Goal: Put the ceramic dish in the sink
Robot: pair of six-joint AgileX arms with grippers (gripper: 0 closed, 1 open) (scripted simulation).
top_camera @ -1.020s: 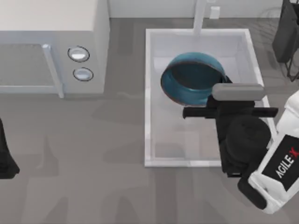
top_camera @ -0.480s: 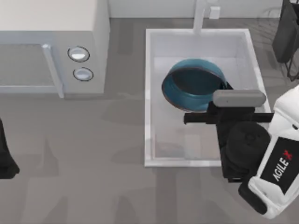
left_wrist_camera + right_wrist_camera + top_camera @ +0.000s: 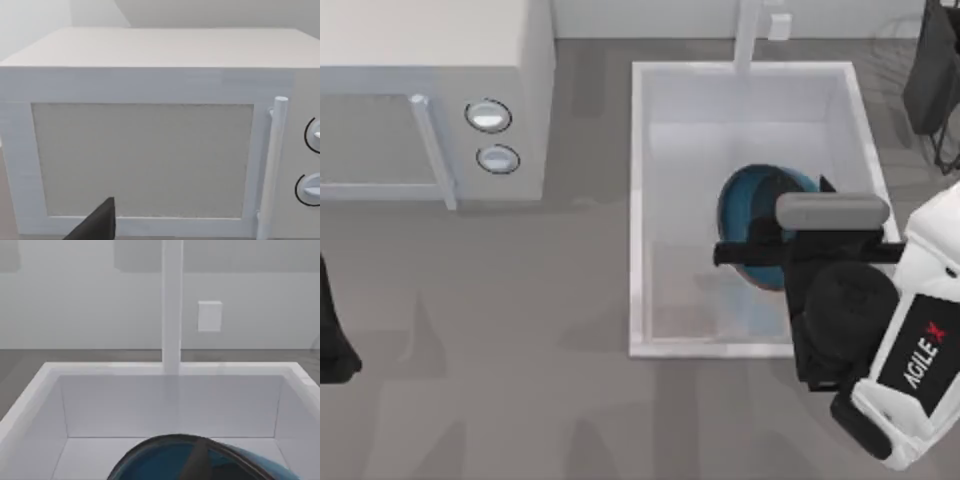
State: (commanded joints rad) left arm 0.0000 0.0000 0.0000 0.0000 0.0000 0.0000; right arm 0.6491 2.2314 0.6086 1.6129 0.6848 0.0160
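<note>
With the ceramic dish (image 3: pixel 752 215) already down inside the sink (image 3: pixel 638 200), toward its right side and partly under the right gripper (image 3: pixel 790 250), I'd say only letting go and pulling clear remains, though I can't tell how its fingers stand.

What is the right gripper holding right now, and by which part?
It cannot be told for sure. The right gripper sits at the ceramic dish's rim inside the sink, but its fingers are hidden.

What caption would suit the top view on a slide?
Right arm over the sink, its gripper above the teal ceramic dish inside the basin; left arm parked at the table's left edge.
</note>
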